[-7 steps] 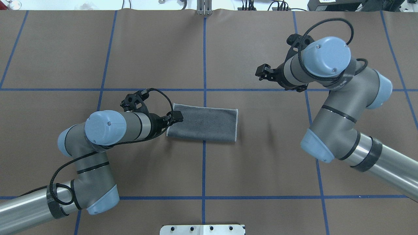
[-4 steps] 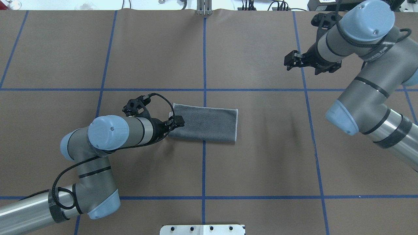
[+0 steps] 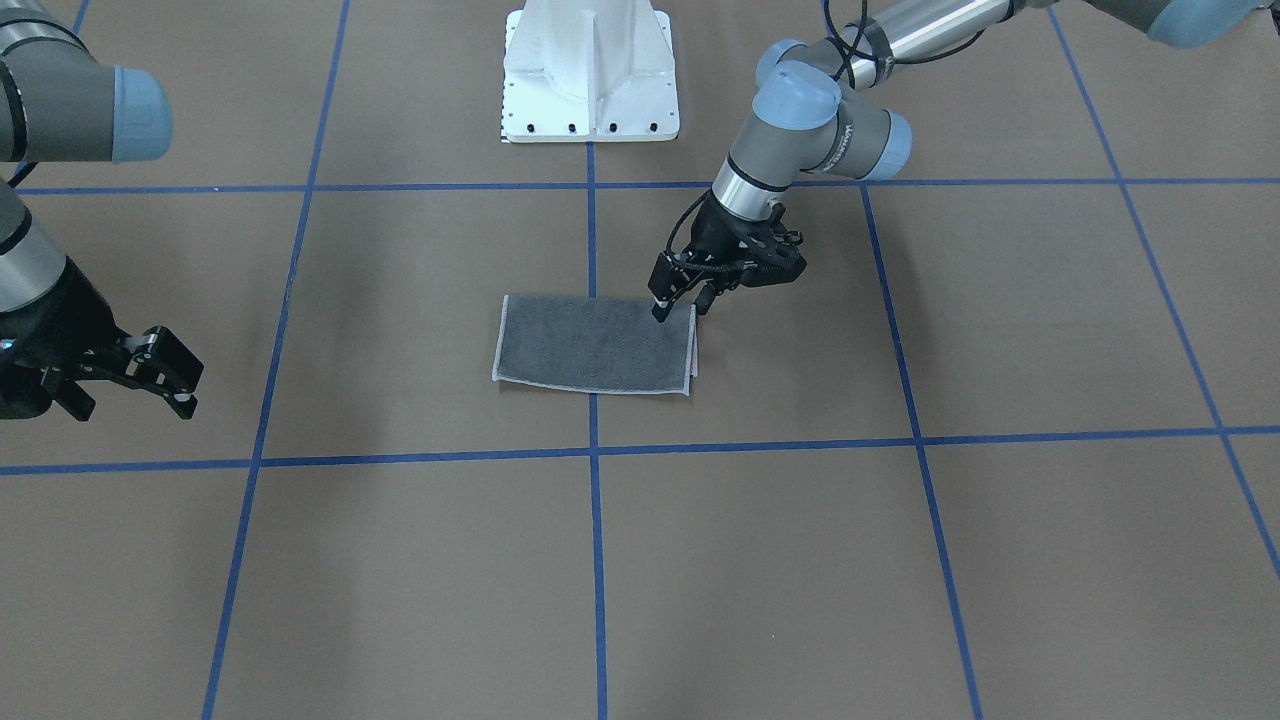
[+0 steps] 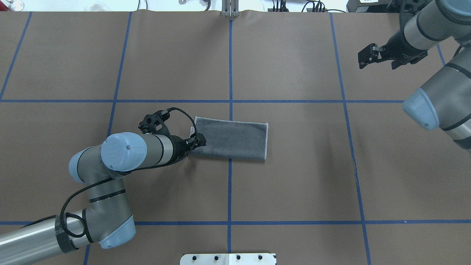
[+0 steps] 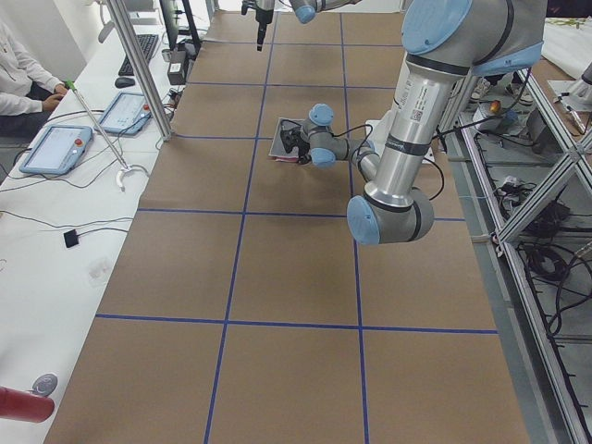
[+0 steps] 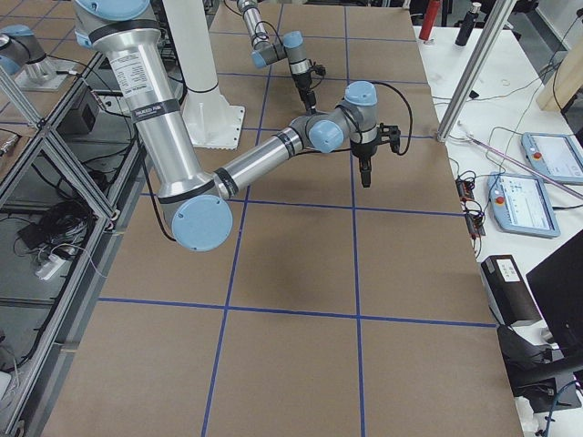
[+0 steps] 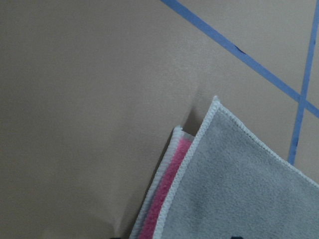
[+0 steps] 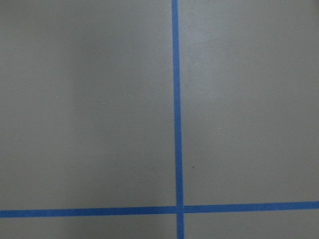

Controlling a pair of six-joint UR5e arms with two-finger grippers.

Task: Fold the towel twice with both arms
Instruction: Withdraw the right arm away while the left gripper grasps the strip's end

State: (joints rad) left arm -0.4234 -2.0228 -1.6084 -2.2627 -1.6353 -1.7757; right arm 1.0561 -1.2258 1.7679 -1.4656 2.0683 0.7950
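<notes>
Near the middle of the brown table [image 4: 294,184], the towel [image 4: 235,141] lies flat as a long folded strip, grey side up, across one blue tape line [image 4: 230,66]; its pale stitched edge shows on the far and right sides; its near left corner is hidden under the left gripper [image 4: 200,140] in the overhead view. From the front, that gripper points down at the towel's short end with its fingers apart, one tip touching the grey cloth, the other just past the edge; whether any cloth is pinched cannot be made out. The left wrist view shows one towel corner with a thin pink strip [image 7: 167,199] peeking from under the grey layer; two dark fingertips just show at the bottom edge. The right gripper [image 4: 362,59] hangs well apart from the towel, fingers spread and holding nothing; its arm is cut off by the frame; its wrist view shows only table and tape. Both side views show the towel small and mostly blocked.
</notes>
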